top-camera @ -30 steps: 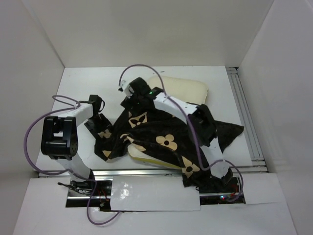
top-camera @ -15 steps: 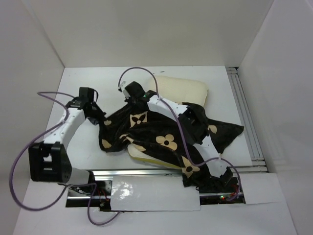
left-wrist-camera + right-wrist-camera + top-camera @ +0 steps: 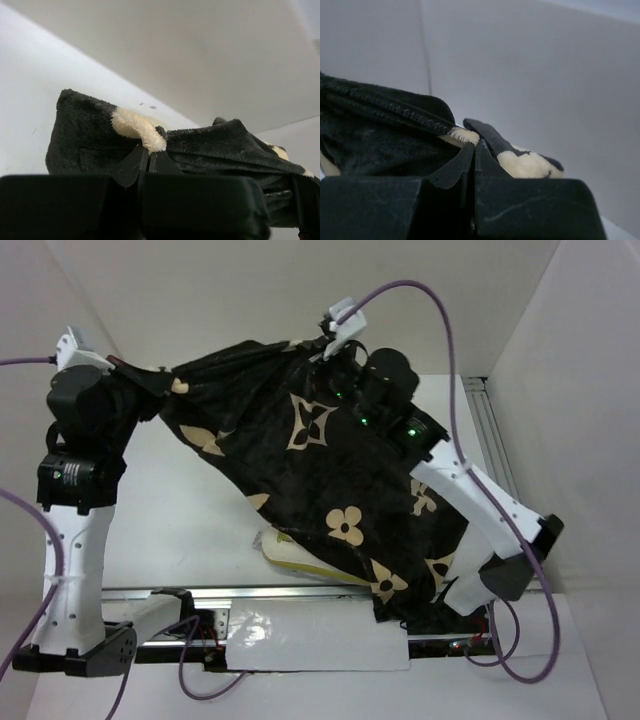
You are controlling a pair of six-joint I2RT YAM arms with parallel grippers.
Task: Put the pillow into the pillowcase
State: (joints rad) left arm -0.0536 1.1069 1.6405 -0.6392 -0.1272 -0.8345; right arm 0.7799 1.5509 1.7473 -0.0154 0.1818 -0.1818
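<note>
The dark pillowcase (image 3: 330, 460) with tan flowers hangs stretched between both raised arms, its lower part draped to the table's front edge. My left gripper (image 3: 150, 380) is shut on its upper left corner; the left wrist view shows the jaws (image 3: 148, 152) pinched on plush fabric (image 3: 90, 135). Shut on the top edge is my right gripper (image 3: 318, 348), which in the right wrist view (image 3: 474, 147) clamps the hem (image 3: 380, 145). A cream pillow (image 3: 285, 555) with a pale yellow edge pokes out from under the cloth near the front.
White walls close in the table on the left, back and right. A metal rail (image 3: 505, 480) runs along the right side and another (image 3: 300, 592) along the front. Purple cables (image 3: 440, 330) loop above the right arm.
Both grippers shut on the pillowcase's edge and rose, lifting and spreading the cloth off the table. The cream cushion at the back is now hidden behind the raised fabric.
</note>
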